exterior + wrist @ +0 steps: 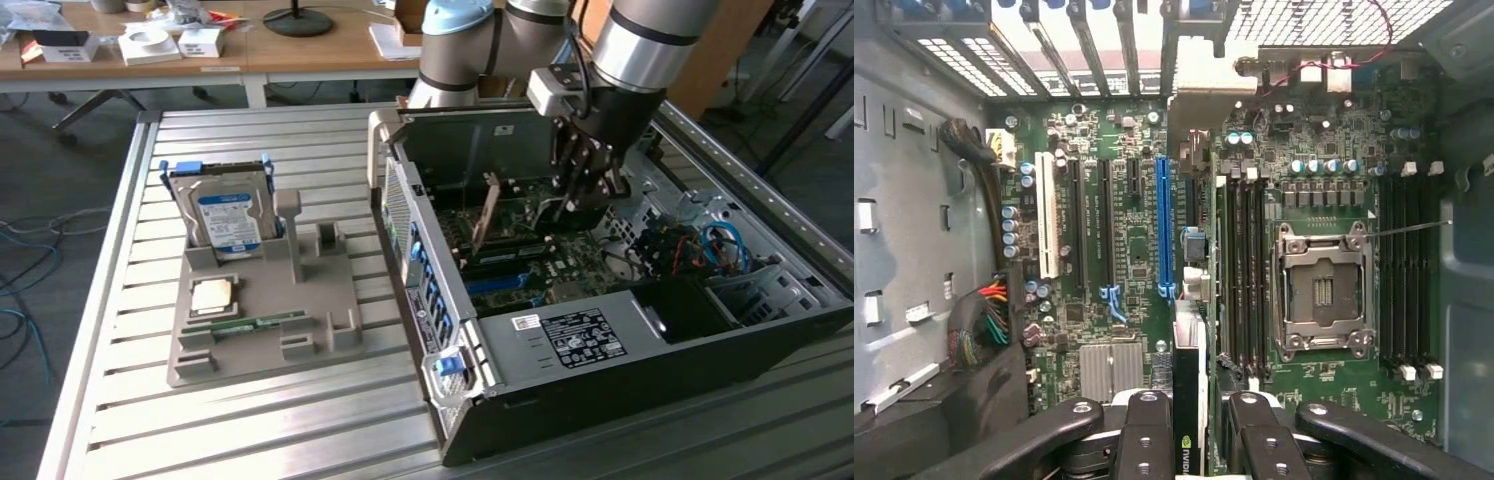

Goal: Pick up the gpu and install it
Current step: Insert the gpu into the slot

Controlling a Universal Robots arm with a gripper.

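gpu (1189, 360): dark card seen edge-on in the wrist view, with a green logo on its near end. It stands upright between the tool's fingers.
tool (583, 200): lowered into the open computer case (574, 340) on the end of the arm (654, 40). In the wrist view the tool (1192, 405) has its black fingers (1149, 420) on both sides of the card, clamped on it.
gpu relative to tool: in the grip, with its far end reaching out past the fingertips over the motherboard (1134, 260).
gpu relative to board: just beside the long blue slot (1163, 225) and running parallel to it, between that slot and the processor socket (1324, 290). I cannot tell whether its lower edge touches the board.
case: lies on its side on the slatted metal worktop (267, 430), with the open side up.
holder (267, 300): grey tray on the worktop, well apart from the tool, toward the exterior view's left.
hard drive (230, 215): stands upright at the back of the holder.
processor chip (214, 295): lies flat on the holder.
memory stick (247, 325): narrow and green, lying flat just in front of the chip.
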